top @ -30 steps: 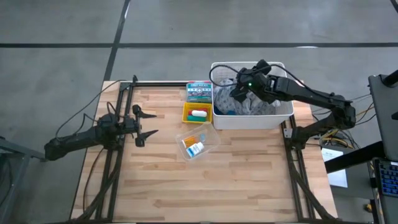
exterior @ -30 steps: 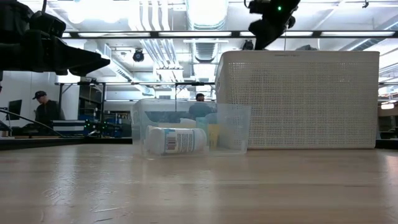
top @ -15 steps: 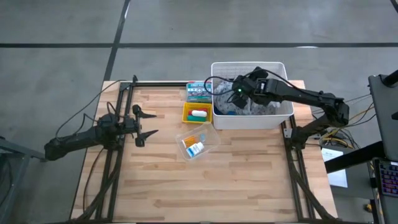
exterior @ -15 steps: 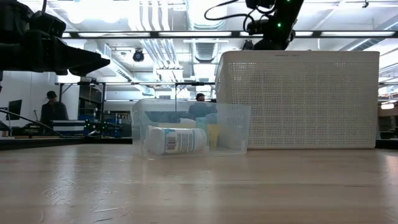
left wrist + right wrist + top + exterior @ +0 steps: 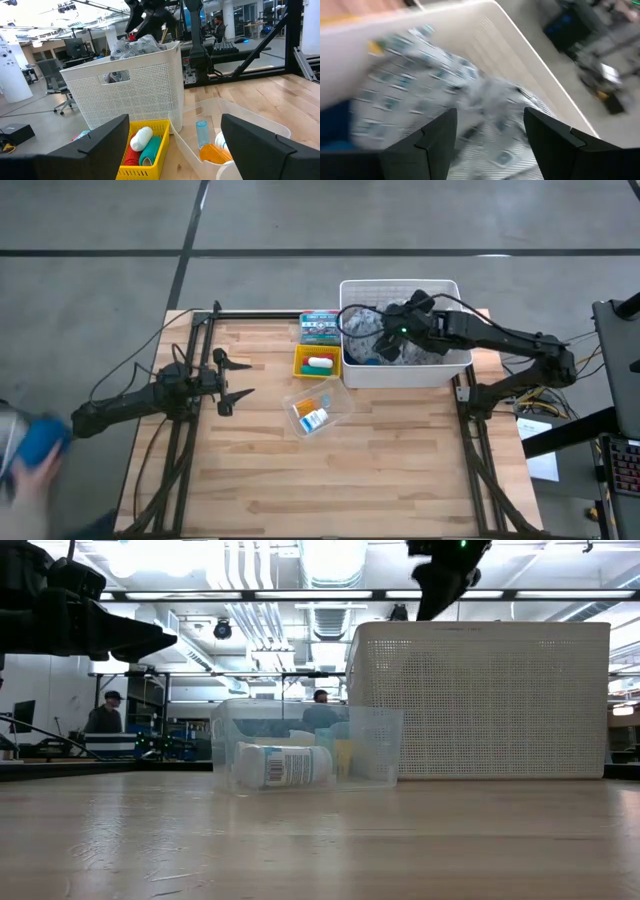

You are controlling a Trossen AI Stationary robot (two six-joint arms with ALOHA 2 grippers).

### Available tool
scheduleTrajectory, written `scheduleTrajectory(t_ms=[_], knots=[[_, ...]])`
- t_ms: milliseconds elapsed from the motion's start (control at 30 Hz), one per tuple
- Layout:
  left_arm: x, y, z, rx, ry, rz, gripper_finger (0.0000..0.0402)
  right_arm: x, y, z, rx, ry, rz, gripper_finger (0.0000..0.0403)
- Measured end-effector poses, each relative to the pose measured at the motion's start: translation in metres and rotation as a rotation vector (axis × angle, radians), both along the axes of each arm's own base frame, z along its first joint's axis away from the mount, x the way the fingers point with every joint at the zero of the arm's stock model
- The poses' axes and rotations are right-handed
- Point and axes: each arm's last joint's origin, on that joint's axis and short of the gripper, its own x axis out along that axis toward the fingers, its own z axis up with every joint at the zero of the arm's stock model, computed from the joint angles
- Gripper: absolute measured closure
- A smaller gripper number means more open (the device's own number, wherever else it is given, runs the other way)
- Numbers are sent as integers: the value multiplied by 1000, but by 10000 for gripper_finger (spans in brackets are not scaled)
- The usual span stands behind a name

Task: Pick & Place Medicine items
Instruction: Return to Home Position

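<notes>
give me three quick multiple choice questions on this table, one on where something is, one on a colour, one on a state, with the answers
1. Where does the white-and-blue bottle lie?
A. in the transparent bin
B. in the white bin
C. on the bare table

2. What colour is the small bin holding the tubes?
A. black
B. yellow
C. red

3. How is the right pincer above the white bin?
A. shut on a tube
B. shut on a cloth
C. open, holding nothing

Answers: 1 A, the bottle lies on its side behind the clear wall. 2 B, the left wrist view shows yellow walls around the tubes. 3 C, its fingers stand apart over the grey dotted cloth with nothing between them.
</notes>
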Motion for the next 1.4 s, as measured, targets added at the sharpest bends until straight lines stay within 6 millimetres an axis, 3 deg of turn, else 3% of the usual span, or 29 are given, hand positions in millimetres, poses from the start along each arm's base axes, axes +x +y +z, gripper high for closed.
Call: scheduleTrajectory(t_ms=[267,467,633,800,967,1100,1400], knots=[[0,0,0,0,0,0,81,9,33,15,84,-212,189,177],[0,0,0,0,0,0,81,21,63,9,106,-207,294,177],[0,0,0,0,0,0,81,38,85,-2,159,-310,317,177],[0,0,0,0,0,0,81,64,120,-23,91,-409,502,192],[0,0,0,0,0,0,81,72,154,-43,42,-539,644,229],[0,0,0,0,0,0,81,65,173,-61,20,-604,724,270],[0,0,0,0,0,0,81,37,192,-113,104,-614,778,359]])
